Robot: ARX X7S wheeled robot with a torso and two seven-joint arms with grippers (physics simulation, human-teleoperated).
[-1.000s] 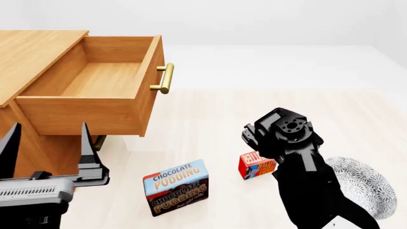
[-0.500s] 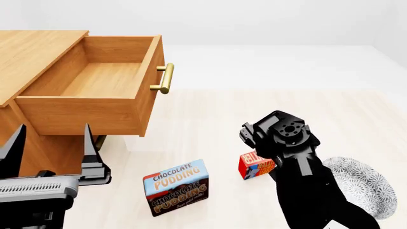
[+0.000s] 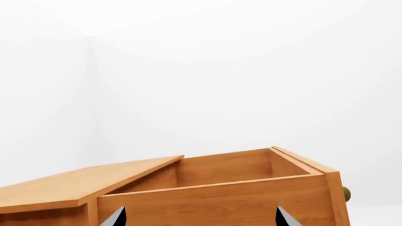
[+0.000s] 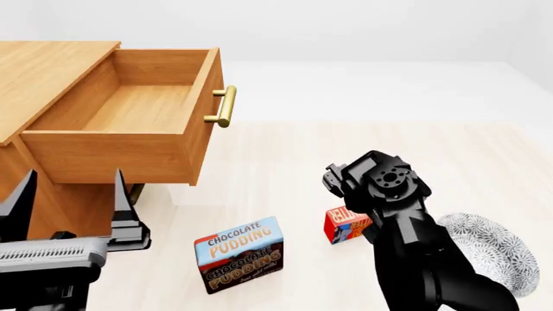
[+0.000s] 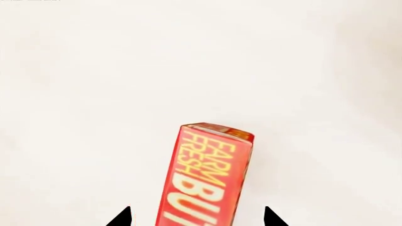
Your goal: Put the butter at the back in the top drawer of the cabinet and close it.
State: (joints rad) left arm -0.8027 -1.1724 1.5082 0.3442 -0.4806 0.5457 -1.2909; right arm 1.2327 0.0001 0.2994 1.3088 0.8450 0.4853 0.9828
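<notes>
Pale wood-grain floor under blank white walls, seen from the head and both wrists. At left, cabinet [image 4: 48,61] with top drawer [image 4: 112,155] pulled fully out, bare inside, brass handle [image 4: 223,107] facing right.

Change over the last second: right arm shifted slightly left and lower, closing on the butter [image 4: 344,225]; left gripper [image 4: 69,194] lowered a little. Cartons and drawer unmoved. Judged meaning for the task: approach to the grasp nearly complete, pick-up not yet made, placing and closing still ahead.

Right gripper [image 5: 197,217]: spread wide, holding nothing, black tips on either side of the butter [image 5: 210,176] with clear gaps to both faces. Left gripper [image 3: 199,219]: likewise spread and holding nothing, pointed at the side wall of the open drawer.

Butter: standing on the floor, well apart from the cabinet, partly hidden behind the right wrist in the head view, just right of the pudding box [image 4: 239,254] and beside a grey patterned disc [image 4: 488,246].

Legible writing: "FARM FRESH" in yellow and the first letters "BU" in white on the red carton, remainder cut off by the frame edge; "CHOCOLATE PUDDING" twice on the brown-and-blue box, smaller script below too fine to read.
</notes>
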